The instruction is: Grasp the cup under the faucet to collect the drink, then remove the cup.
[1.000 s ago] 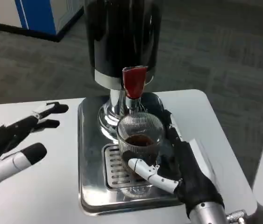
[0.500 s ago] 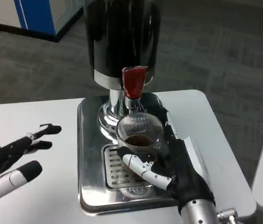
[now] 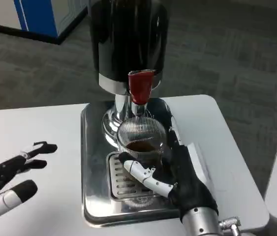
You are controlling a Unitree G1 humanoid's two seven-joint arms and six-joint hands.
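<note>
Fingers (image 3: 143, 175) of right hand (image 3: 180, 179) open around ribbed cup (image 3: 139, 140), dark drink inside, red tap (image 3: 140, 86) above; left hand (image 3: 8, 179) fingers spread apart.

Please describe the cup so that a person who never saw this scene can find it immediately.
Find the tall black dispenser on the steel tray. Below its red faucet handle stands the cup, with the open right hand around it. It is the clear ribbed glass with dark drink inside.
</note>
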